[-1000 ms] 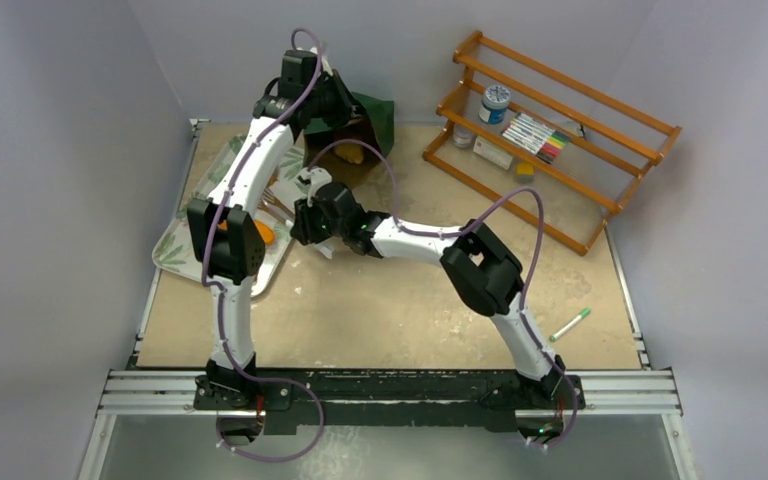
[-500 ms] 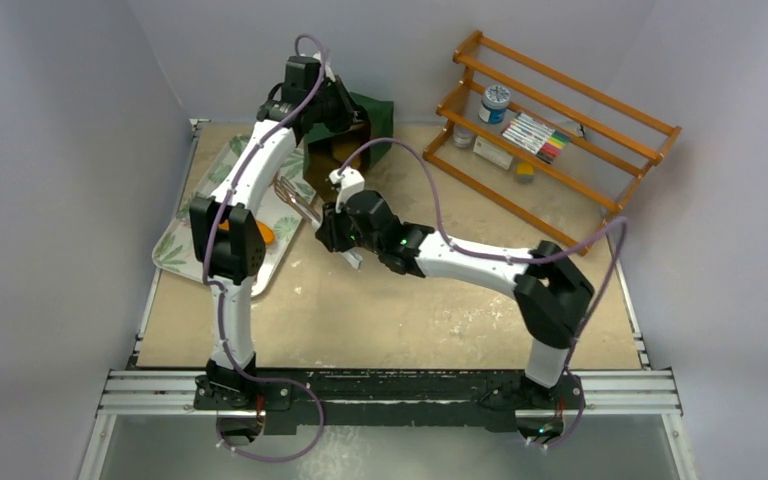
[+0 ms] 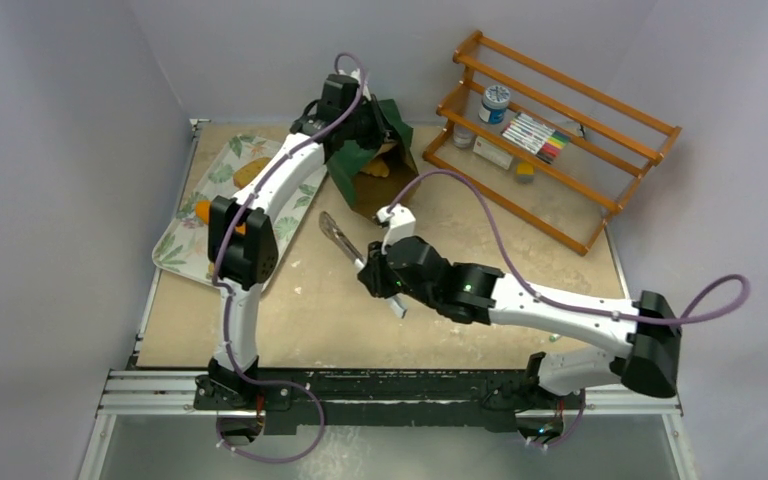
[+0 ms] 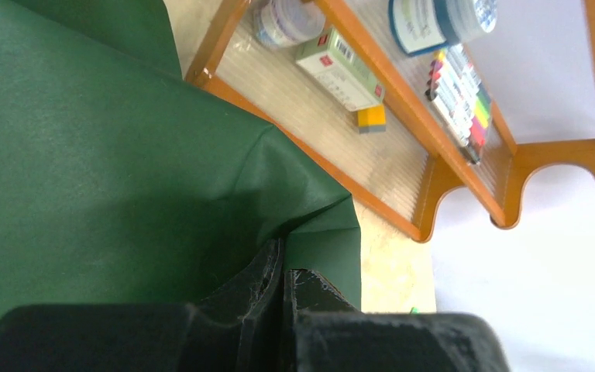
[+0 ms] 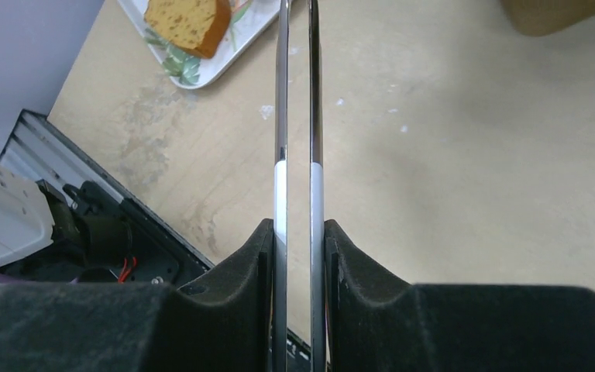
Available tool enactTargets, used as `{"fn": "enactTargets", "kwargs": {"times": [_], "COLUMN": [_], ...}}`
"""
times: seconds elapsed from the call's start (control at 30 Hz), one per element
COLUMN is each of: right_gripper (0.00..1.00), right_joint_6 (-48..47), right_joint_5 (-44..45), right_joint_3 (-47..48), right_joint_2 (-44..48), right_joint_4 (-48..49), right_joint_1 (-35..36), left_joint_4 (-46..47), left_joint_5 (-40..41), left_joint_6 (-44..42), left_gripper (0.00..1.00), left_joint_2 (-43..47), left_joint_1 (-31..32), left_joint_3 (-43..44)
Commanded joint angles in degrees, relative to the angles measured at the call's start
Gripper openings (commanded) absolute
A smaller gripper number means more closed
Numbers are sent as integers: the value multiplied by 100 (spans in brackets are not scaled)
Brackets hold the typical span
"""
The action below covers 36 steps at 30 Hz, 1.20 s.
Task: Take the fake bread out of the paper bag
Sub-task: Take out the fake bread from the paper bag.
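Green paper is filling most of the left wrist view. The paper bag point(image 4: 85, 155) is lying tipped over at the far end of the bench point(image 3: 310, 310), between the floral tray point(image 3: 175, 255) and the wooden rack point(image 3: 505, 201). From above, its brown inside is showing, and its mouth is facing toward the near right. A pale piece of fake bread point(image 3: 375, 170) is sitting just inside that mouth.

The left arm is reaching over the tray to the bag's far side. The left tool point(image 4: 283, 283) is pressing its fingers together on a fold of the green paper, with no gap showing between them.

The right arm is stretching high above the bench from the right. The right tool point(image 5: 296, 240) is squeezing a pair of metal tongs point(image 5: 281, 116), and the two blades are running nearly parallel and close together. In the overhead view the tongs point(image 3: 345, 245) are pointing toward the tray's far-right corner. Their tips are hanging near the bag's mouth but apart from it, and nothing is showing between them.

A brown bread slice point(image 5: 186, 19) is resting on the tray, and an orange piece point(image 3: 205, 212) is peeking out beside the left arm. Markers point(image 4: 457, 93), a small box point(image 4: 337, 66) and a jar point(image 4: 283, 19) are sitting on the rack's shelves.
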<state>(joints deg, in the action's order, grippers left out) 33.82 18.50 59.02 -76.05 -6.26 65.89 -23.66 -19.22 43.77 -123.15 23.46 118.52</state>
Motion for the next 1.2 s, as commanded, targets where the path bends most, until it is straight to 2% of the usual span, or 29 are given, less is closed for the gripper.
{"fn": "enactTargets", "kwargs": {"times": [0.0,0.23,0.47,0.7,0.9,1.17], "right_gripper": [27,27,27,28,28,29], "right_joint_6": [624,1025,1457,1356,878,132], "right_joint_5": [689,1121,1171,1318,1128,807], "right_joint_3": [-25,33,-66,-77,-81,449], "right_joint_2": [675,987,1072,715,288,-746], "right_joint_4": [-621,-1555,-2108,-2007,-1416,-837], "right_joint_1": [16,12,14,-147,-759,-1519], "left_joint_4": [579,1077,1223,1206,1206,1288], "left_joint_5": [129,143,139,179,212,225], "left_joint_6": [-77,16,101,138,149,232], "left_gripper": [0,0,0,0,0,0], "left_joint_2": [259,538,569,565,596,570], "left_joint_1": [54,110,152,215,289,381], "left_joint_3": [-392,-1131,-1158,-1055,-1065,-1056]}}
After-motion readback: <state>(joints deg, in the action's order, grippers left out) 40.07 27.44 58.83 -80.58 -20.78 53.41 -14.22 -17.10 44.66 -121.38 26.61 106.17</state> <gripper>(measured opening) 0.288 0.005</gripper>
